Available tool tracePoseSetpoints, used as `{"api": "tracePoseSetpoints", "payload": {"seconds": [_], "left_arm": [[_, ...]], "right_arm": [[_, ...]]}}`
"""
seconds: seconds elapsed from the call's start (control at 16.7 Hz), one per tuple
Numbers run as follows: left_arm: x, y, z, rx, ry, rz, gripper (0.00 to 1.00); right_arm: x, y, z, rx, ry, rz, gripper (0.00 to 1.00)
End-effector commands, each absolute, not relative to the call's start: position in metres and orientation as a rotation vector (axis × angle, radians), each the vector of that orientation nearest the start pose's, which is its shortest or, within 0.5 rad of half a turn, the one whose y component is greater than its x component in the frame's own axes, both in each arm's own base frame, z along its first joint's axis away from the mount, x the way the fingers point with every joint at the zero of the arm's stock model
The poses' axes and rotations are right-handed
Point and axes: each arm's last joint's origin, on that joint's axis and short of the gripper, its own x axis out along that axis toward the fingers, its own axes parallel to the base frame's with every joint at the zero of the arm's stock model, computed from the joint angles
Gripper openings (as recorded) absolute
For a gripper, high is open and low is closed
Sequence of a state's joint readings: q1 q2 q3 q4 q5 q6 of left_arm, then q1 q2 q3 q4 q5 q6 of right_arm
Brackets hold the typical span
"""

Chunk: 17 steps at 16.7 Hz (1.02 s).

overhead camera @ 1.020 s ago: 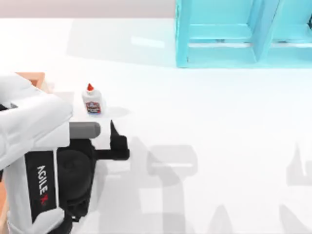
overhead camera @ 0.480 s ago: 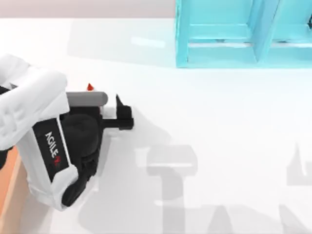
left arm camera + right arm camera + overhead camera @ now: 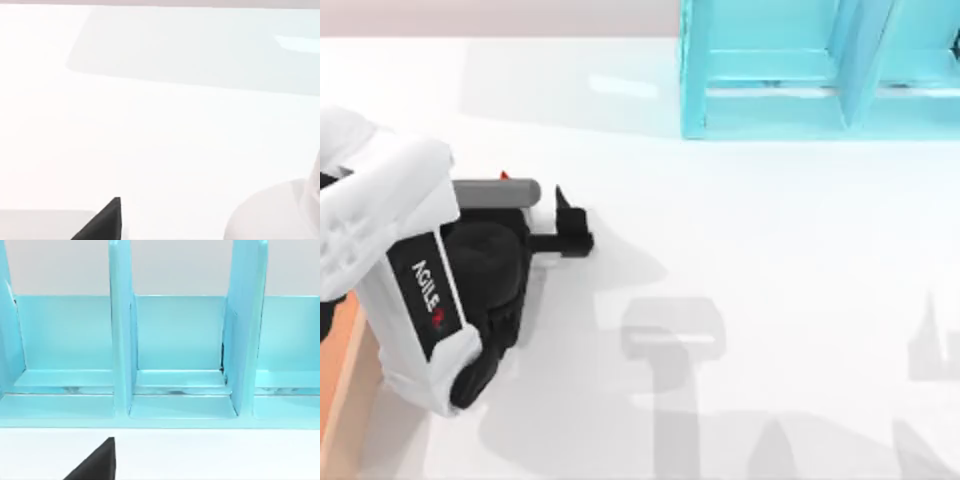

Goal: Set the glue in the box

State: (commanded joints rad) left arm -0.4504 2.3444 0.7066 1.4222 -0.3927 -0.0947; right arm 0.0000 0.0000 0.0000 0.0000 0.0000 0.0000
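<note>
Just the red-orange cap tip of the glue [image 3: 504, 175] peeks out past the far side of my left arm, which hides the bottle's white body. My left gripper [image 3: 532, 208] hangs over the glue, open, with one black finger [image 3: 560, 205] standing to the right of the cap and apart from it. That fingertip [image 3: 113, 212] also shows in the left wrist view over bare white table. A strip of the tan-orange box [image 3: 338, 385] shows at the left edge, beside my left arm. In the right wrist view, my right gripper's black fingertip [image 3: 102, 460] faces the shelf; the gripper is open and idle.
A turquoise shelf unit [image 3: 820, 70] with compartments stands at the far right of the table and also fills the right wrist view [image 3: 175, 350]. White tabletop [image 3: 750, 260] stretches between the left arm and the shelf, crossed by grey arm shadows near the front.
My left arm swung toward the far side of the table and came over the glue. The bottle's body and label are now covered, leaving the cap tip in sight.
</note>
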Motion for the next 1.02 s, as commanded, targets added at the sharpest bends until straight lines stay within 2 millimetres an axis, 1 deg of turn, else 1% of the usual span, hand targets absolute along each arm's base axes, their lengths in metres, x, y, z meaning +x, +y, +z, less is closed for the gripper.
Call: {"api": "tracePoseSetpoints", "payload": {"seconds": [0.66, 0.72, 1.02], "left_arm": [[0.3184, -0.1378, 0.0187, -0.016, 0.202, -0.022, 0.02], [0.3184, -0.1378, 0.0187, -0.016, 0.202, -0.022, 0.0], [0.3184, -0.1378, 0.0187, -0.016, 0.202, -0.022, 0.0]], "right_arm": [[0.1057, -0.0012, 0.16, 0.0, 0.0, 0.0, 1.0], [0.1057, -0.0012, 0.16, 0.0, 0.0, 0.0, 1.0], [0.1057, -0.0012, 0.16, 0.0, 0.0, 0.0, 1.0]]}}
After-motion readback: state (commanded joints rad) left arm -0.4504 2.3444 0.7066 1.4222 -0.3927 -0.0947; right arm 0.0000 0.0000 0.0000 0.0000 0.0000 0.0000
